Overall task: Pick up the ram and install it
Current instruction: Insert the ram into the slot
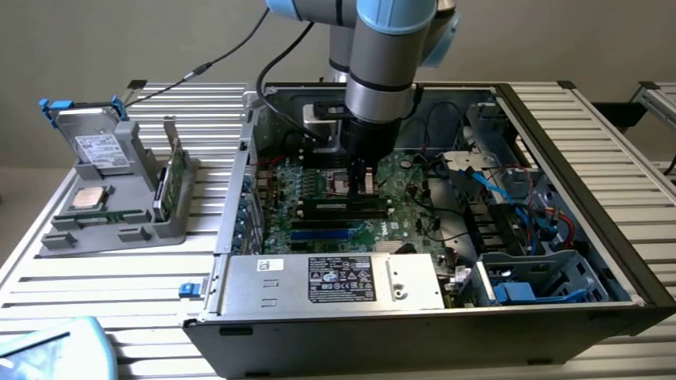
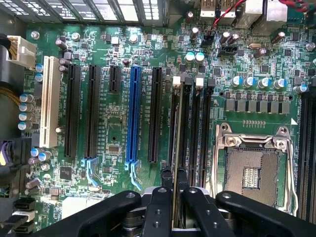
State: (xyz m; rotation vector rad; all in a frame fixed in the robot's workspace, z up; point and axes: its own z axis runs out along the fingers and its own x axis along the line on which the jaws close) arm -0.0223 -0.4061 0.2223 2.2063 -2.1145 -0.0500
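In the wrist view the ram (image 2: 178,128) shows edge-on as a thin strip between the black fingers (image 2: 157,210). My gripper (image 2: 174,175) is shut on it. The stick runs along one of the black memory slots (image 2: 193,128) beside the processor socket (image 2: 251,173), in line with the white end clip (image 2: 177,82). I cannot tell whether it is seated in the slot or just above it. In the exterior view the gripper (image 1: 362,184) points straight down onto the motherboard (image 1: 317,202) inside the open computer case (image 1: 591,190).
A blue expansion slot (image 2: 132,113) and black ones lie beside the memory slots. The silver power supply (image 1: 338,281) lies along the case's near side, with cables and drive bays (image 1: 528,277) at the exterior view's right. A grey holder (image 1: 106,214) outside carries a hard drive (image 1: 98,147) and a processor chip (image 1: 90,198).
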